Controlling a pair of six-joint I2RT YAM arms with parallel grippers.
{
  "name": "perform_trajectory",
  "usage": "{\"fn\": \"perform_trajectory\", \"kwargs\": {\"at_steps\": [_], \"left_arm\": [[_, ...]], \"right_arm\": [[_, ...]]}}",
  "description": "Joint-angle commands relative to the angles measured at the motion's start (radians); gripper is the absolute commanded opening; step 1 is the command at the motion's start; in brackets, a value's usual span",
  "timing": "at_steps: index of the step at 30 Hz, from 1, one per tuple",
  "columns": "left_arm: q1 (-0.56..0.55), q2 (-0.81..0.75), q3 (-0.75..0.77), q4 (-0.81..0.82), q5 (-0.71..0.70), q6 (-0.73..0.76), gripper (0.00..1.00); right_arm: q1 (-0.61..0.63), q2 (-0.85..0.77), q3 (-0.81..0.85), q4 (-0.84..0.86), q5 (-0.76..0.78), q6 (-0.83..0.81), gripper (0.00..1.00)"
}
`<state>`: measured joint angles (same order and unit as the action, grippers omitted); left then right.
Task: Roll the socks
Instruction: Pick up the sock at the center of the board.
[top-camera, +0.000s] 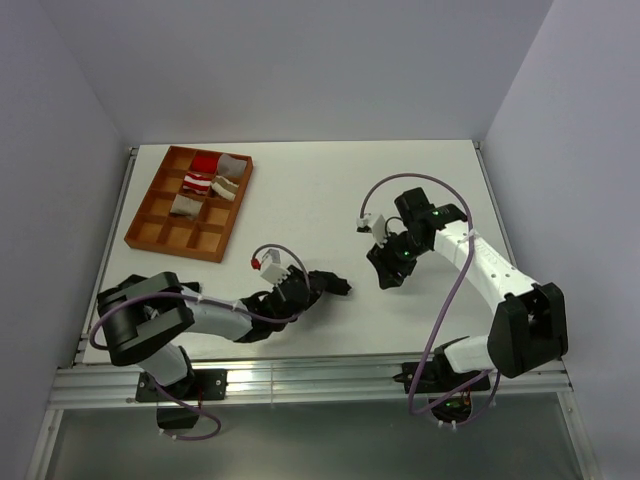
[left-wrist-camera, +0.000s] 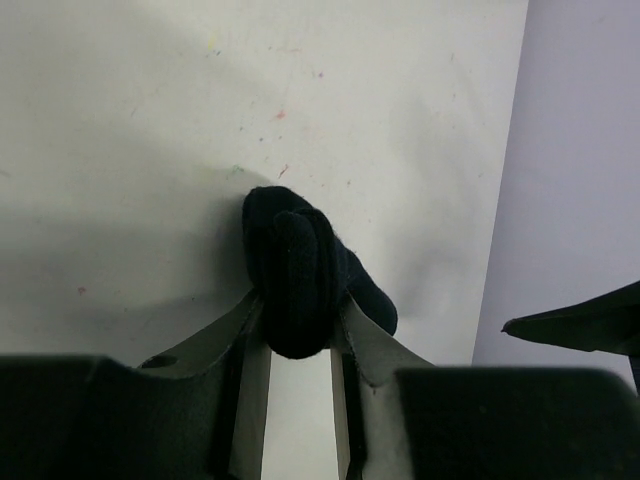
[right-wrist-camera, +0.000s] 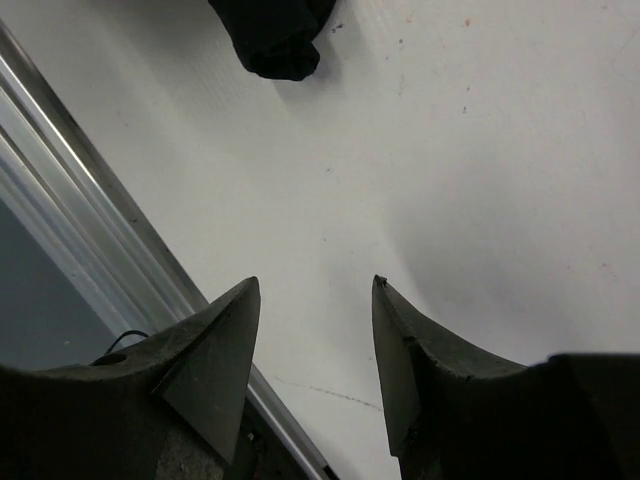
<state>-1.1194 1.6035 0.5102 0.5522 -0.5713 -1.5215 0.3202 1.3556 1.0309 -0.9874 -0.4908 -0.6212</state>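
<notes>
Near the front edge of the table (top-camera: 330, 200), just left of centre, the black sock (left-wrist-camera: 295, 270) is held as a tight roll between the narrowly set jaws of the left gripper (left-wrist-camera: 300, 310). This pinch is judged to be what stops the roll from springing open. To its right and a little farther off, the right gripper (right-wrist-camera: 315, 285) is poised apart from the sock, jaws about half open with nothing between them, so the roll is borne by one arm alone. At the far left a wooden tray (top-camera: 178, 236) is set, with rolled fabric bundles (top-camera: 205, 172) in its far compartments; it is probably meant for finished rolls. The beige sock cannot be picked out with certainty.
</notes>
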Motion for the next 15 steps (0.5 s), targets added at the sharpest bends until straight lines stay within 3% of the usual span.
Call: {"fn": "perform_trajectory", "kwargs": {"at_steps": [1,6,15], "left_arm": [[0.029,-0.057,-0.001,-0.008,0.050,0.096,0.00],[0.070,-0.117,-0.004,-0.012,0.083,0.144,0.00],[0.242,-0.246,0.071,-0.098,0.194,0.302,0.00]], "right_arm": [[-0.007,-0.033,0.014,0.039,0.026,0.020,0.56],[-0.010,-0.042,0.012,0.047,0.037,0.020,0.56],[-0.027,-0.035,0.031,0.058,0.029,0.024,0.55]]}}
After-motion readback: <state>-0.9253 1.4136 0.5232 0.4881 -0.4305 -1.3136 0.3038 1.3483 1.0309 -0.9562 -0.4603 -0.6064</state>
